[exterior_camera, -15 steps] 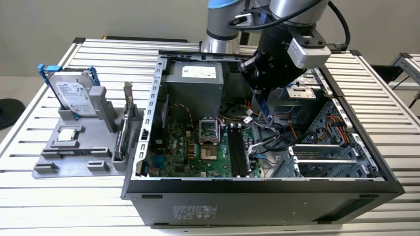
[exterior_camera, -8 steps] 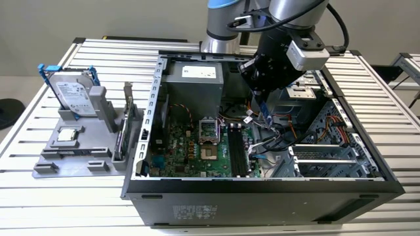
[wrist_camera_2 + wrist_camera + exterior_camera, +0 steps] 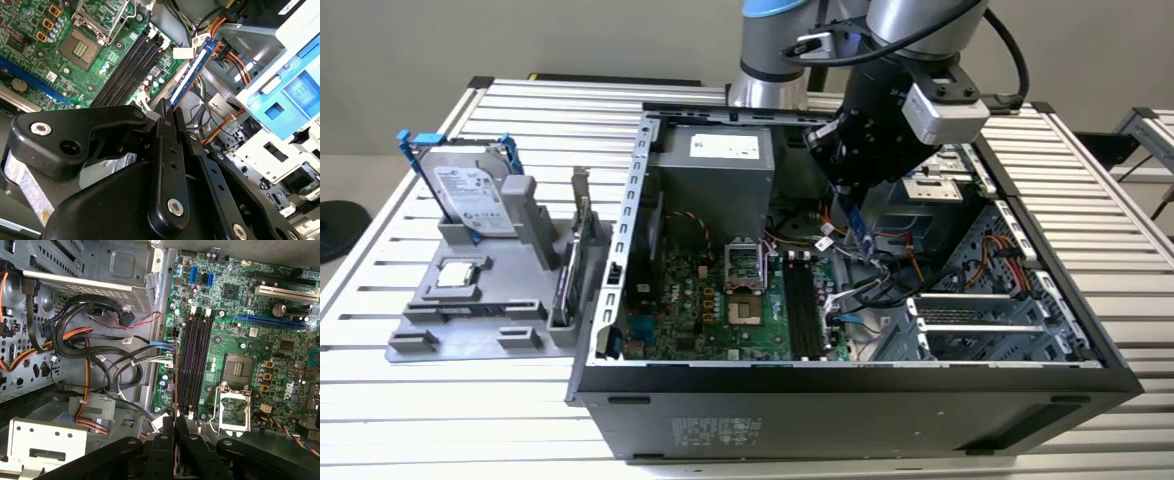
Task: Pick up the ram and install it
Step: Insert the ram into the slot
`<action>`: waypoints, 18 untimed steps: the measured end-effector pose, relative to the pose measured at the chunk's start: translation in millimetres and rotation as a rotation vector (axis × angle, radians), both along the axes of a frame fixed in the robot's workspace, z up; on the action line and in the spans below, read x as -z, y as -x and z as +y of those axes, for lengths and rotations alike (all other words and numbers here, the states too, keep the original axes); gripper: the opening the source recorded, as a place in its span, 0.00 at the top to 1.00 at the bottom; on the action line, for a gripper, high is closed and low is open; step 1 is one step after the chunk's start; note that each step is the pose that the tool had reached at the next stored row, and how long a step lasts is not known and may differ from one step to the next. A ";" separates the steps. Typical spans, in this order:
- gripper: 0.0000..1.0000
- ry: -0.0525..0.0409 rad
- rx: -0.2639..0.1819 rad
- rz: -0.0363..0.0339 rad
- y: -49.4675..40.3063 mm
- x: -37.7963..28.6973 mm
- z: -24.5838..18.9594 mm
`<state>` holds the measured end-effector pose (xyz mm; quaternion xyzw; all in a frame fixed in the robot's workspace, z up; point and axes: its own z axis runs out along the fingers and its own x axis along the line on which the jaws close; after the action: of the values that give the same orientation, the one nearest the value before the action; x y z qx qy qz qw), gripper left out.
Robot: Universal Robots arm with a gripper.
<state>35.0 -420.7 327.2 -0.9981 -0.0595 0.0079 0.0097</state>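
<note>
Slatted table, open computer case: within, claw tight around ram, above motherboard.

No legible text; print on power supply label, hard drive label unreadable.

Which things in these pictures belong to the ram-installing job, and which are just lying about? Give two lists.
Belong to the job: the ram; the gripper holding it; the memory slots on the motherboard.

Lying about: the hard drive; the grey holder it stands in; the cable bundle.
</note>
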 end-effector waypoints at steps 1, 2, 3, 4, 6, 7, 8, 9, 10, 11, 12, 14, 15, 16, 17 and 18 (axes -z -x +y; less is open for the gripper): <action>1.00 0.0000 0.000 0.0000 0.0 0.1 0.0; 1.00 0.0001 0.000 0.0000 0.0 0.1 0.0; 1.00 0.0001 0.000 0.0000 0.0 0.2 0.0; 1.00 0.0000 0.000 0.0000 0.0 0.3 0.0; 1.00 0.0000 0.000 0.0000 0.0 0.4 0.0; 1.00 -0.0002 0.000 0.0000 0.0 0.7 0.0; 1.00 -0.0005 0.000 -0.0001 0.0 1.3 0.0; 1.00 -0.0003 0.000 -0.0001 0.0 2.1 0.0; 1.00 -0.0001 0.000 0.0000 0.0 2.9 0.0; 1.00 0.0000 0.000 0.0000 0.0 3.9 0.0; 1.00 -0.0001 0.000 0.0000 0.0 4.9 0.0; 1.00 0.0000 0.000 0.0000 0.0 6.9 0.0; 1.00 0.0000 0.000 0.0000 0.0 7.9 0.0; 1.00 0.0000 0.000 0.0000 0.0 8.8 0.0; 1.00 0.0000 0.000 0.0000 0.0 9.7 0.0; 1.00 0.0000 0.000 0.0000 0.0 10.6 0.0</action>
<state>35.1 -420.7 316.5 -0.9981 -0.0596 0.0078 0.0097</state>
